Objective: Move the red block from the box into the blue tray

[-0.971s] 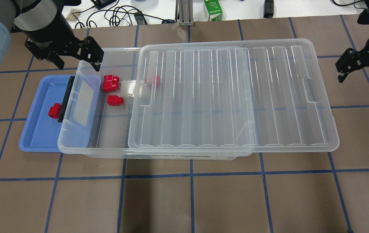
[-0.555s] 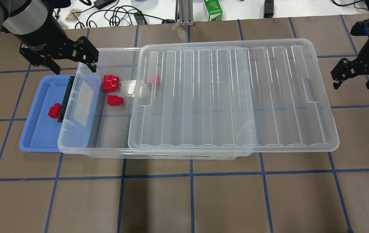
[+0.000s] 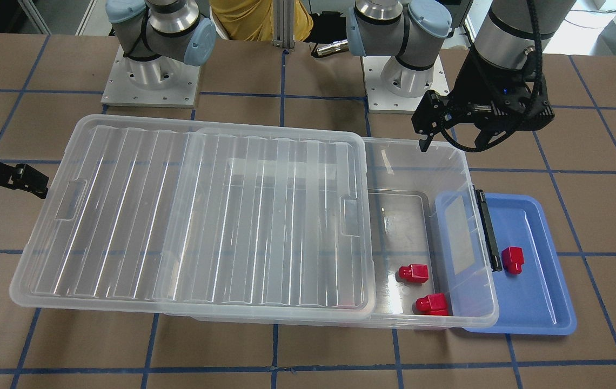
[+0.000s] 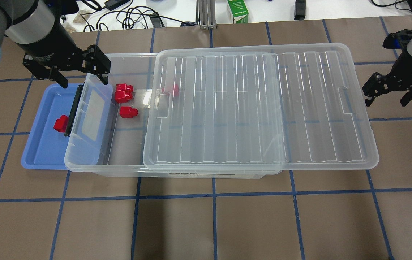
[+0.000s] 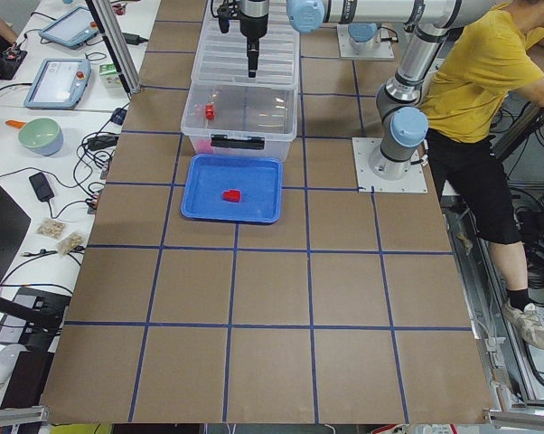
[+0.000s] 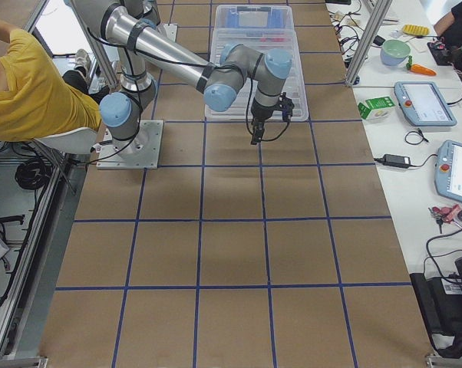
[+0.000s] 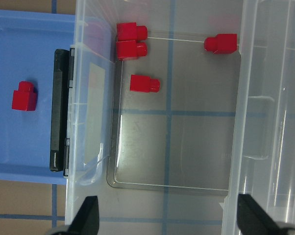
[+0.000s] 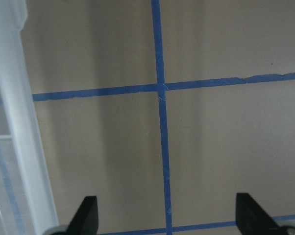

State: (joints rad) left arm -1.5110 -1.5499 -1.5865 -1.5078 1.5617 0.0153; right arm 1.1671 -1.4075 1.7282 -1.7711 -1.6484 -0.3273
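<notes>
Overhead exterior view showed five red pieces, one tray, one box and one lid. A small glossy red plastic block (image 4: 60, 123), boxy with a short stub, lay in the shallow light-blue plastic tray (image 4: 39, 155) toward the table's left edge. Four matching blocks (image 4: 128, 112) sat in the large clear plastic box (image 4: 83, 164), one partly under the ribbed translucent lid (image 4: 256, 108). At the box's far-left corner hung the left gripper (image 4: 83, 77), fingers apart, empty. Toward the table's right edge hung the right gripper (image 4: 386, 100), fingers apart, empty.

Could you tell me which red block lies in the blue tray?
The lone red block beside the black latch; the others lie inside the box.
</notes>
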